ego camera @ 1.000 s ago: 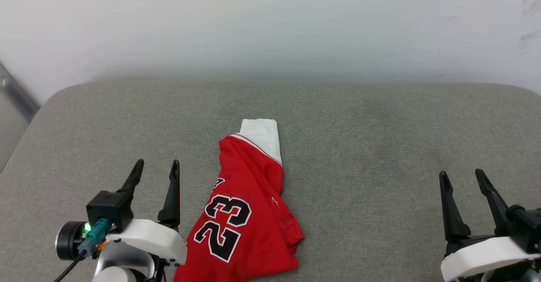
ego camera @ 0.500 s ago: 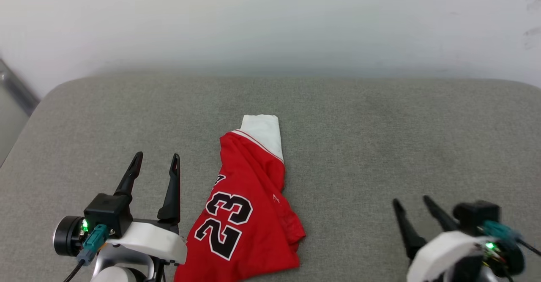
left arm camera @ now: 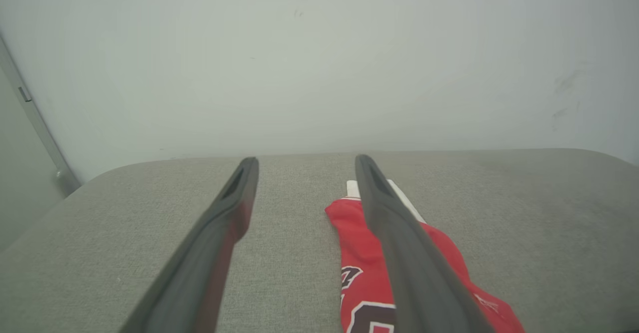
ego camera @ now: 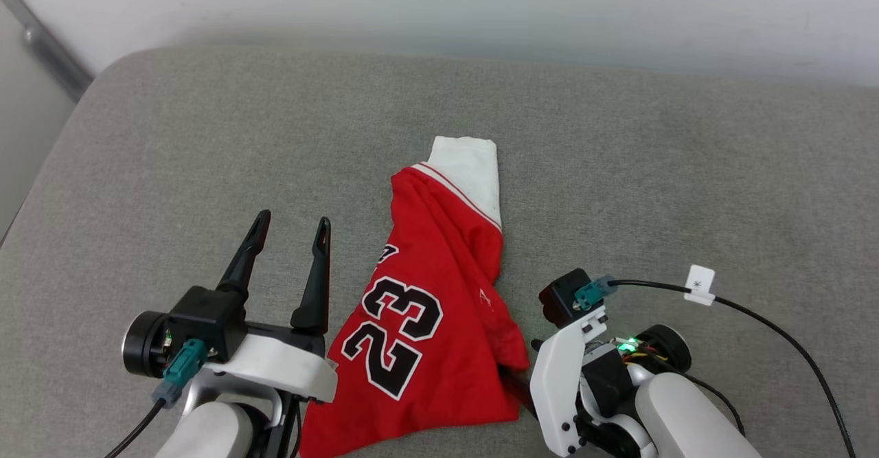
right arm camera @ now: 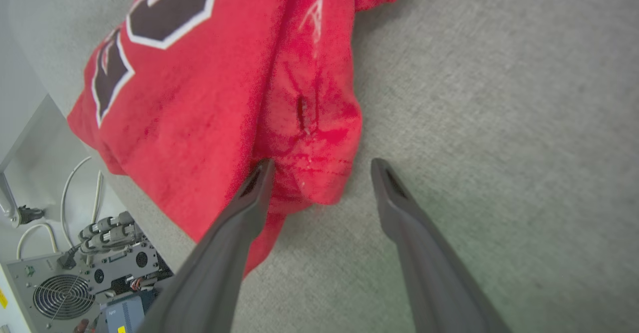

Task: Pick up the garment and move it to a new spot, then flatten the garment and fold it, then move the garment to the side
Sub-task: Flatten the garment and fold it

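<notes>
Garment (ego camera: 439, 286) crumpled, left pincer (ego camera: 294, 219) open beside it, right pincer (right arm camera: 323, 163) open at edge

Head camera looks down from above; both wrist cameras, low along their fingers (left arm camera: 399, 253), share the garment (ego camera: 439, 252).

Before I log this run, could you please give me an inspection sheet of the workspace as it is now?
Surface: grey cushion, with the shirt lying on it.
Job's things: shirt, crumpled, "23" facing up, white sleeve toward the wall.
Clutter: nothing seen.
Claws: left claw open, beside the shirt and apart from it; right claw open, tips astride the shirt's bunched edge.
Cables: right cable, black with a white tag, runs across the cushion; left cable hangs off the wrist.
Surroundings: pale wall; fan box below the cushion's edge.
</notes>
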`<state>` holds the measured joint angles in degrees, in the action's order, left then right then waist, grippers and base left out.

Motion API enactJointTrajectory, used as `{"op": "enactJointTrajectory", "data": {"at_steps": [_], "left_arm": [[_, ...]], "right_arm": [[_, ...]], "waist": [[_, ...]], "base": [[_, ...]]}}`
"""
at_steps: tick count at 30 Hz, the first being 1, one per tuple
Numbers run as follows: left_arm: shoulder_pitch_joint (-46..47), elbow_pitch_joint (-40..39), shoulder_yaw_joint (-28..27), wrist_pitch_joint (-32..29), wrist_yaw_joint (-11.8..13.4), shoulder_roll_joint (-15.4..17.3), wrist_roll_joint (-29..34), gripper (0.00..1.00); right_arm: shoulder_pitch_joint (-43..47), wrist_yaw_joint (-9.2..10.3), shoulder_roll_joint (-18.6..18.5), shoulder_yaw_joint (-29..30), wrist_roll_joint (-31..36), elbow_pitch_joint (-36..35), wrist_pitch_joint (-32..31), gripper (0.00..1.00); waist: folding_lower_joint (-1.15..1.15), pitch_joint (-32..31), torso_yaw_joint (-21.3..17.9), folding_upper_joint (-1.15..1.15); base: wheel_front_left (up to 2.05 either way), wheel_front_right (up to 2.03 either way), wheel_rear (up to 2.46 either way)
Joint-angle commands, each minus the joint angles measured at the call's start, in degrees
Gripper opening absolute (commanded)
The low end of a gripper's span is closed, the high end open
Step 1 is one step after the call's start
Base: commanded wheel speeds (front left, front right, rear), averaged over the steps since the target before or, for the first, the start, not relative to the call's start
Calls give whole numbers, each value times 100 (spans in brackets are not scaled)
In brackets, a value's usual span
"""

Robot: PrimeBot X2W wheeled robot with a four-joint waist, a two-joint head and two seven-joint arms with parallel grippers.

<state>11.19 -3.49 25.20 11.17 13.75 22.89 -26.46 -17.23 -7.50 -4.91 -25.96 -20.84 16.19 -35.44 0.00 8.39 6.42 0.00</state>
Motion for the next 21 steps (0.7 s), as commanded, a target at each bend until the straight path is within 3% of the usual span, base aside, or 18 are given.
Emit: {"op": "enactJointTrajectory", "data": {"at_steps": [1,6,7,8,9,15,21], "left_arm": [[90,31,18,37,-15,-32,13,100],[168,212,35,119,-65,-108,-35,100],[163,242,38,123,-65,-121,-37,100],[156,266,38,128,-68,-127,-40,100],[148,286,37,143,-65,-131,-49,100],[-35,347,-36,185,21,-95,-101,100],[-188,272,-62,150,101,-61,-141,100]], "right_arm": [[-108,2,-35,-90,-45,142,-55,100],[-246,2,-42,-503,-273,908,-300,100],[-254,2,-65,-586,-298,1033,-351,50],[-260,1,-78,-648,-354,1125,-376,20],[-276,1,-86,-672,-399,1169,-353,0],[-742,4,-308,-233,-363,582,515,0],[-439,3,-513,964,45,-290,997,0]], "waist": [[0,143,133,0],[0,228,224,0],[0,228,233,0],[0,225,240,0],[0,217,242,0],[0,54,128,0],[0,-106,-76,0]], "base": [[0,0,0],[0,0,0],[0,0,0],[0,0,0],[0,0,0],[0,0,0],[0,0,0]]}}
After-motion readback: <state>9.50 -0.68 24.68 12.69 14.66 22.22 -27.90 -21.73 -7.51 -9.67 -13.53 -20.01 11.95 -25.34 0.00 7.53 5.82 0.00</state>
